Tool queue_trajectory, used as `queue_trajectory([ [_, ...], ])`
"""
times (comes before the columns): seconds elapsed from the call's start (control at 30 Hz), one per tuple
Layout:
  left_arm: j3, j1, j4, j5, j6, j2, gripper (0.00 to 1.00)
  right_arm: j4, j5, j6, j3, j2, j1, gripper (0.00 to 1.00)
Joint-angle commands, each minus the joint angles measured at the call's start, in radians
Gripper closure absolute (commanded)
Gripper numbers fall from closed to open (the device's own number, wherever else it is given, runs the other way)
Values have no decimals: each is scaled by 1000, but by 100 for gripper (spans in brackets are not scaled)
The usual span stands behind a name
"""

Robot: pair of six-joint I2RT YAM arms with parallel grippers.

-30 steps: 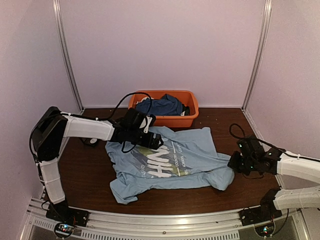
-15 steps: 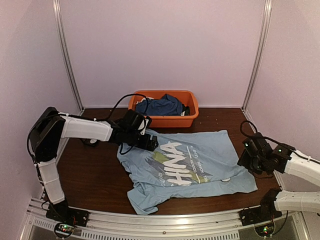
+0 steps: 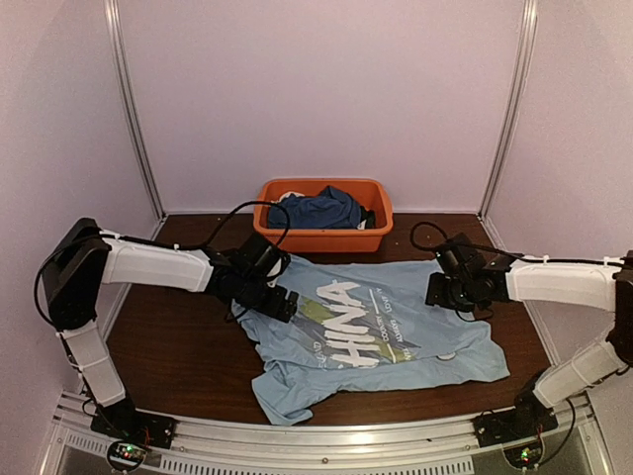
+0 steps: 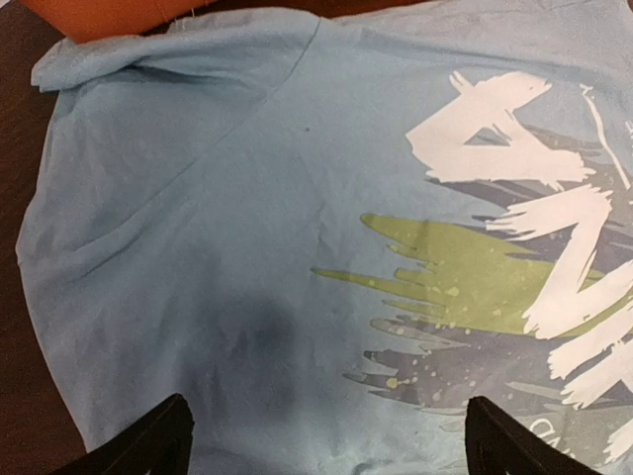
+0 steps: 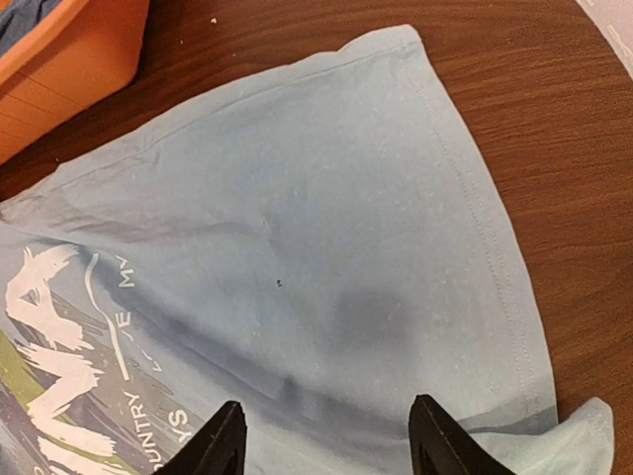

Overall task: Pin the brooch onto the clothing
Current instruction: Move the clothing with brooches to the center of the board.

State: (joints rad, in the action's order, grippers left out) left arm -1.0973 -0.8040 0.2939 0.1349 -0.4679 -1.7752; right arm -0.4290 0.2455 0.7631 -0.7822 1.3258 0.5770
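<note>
Wooden table [image 3: 168, 341], blue T-shirt [image 3: 435, 319] just below left jaws, wide apart, and right jaws, parted

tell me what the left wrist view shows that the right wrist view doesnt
Only the left wrist view: a sleeve seam of the light blue T-shirt, with the sleeve's rumpled edge at the top left.
Only the right wrist view: the stitched hem and the small printed words beside the big letters.
Both: the shirt's white lettering, a corner of the orange basket, some dark wooden table, and the arm's own gripper open over the cloth, the left gripper and the right gripper.
</note>
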Motion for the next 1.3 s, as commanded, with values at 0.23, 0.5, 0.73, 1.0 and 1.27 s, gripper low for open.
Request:
queue_trajectory([
  [0.23,-78,0,89,71,-51,-181,26,201,-73,-75,-59,296,-29,43],
  [0.5,-233,7,156,142,-15,-303,62,258,-81,-74,-98,464,-114,44],
  [0.73,-348,37,169,190,47,-377,66,255,-88,-85,-208,594,-177,44],
  [1.0,-421,59,209,235,84,-371,47,187,-112,-78,-336,598,-186,41],
  [1.27,-229,61,182,215,7,-81,2,175,-235,-126,-261,304,-159,19],
])
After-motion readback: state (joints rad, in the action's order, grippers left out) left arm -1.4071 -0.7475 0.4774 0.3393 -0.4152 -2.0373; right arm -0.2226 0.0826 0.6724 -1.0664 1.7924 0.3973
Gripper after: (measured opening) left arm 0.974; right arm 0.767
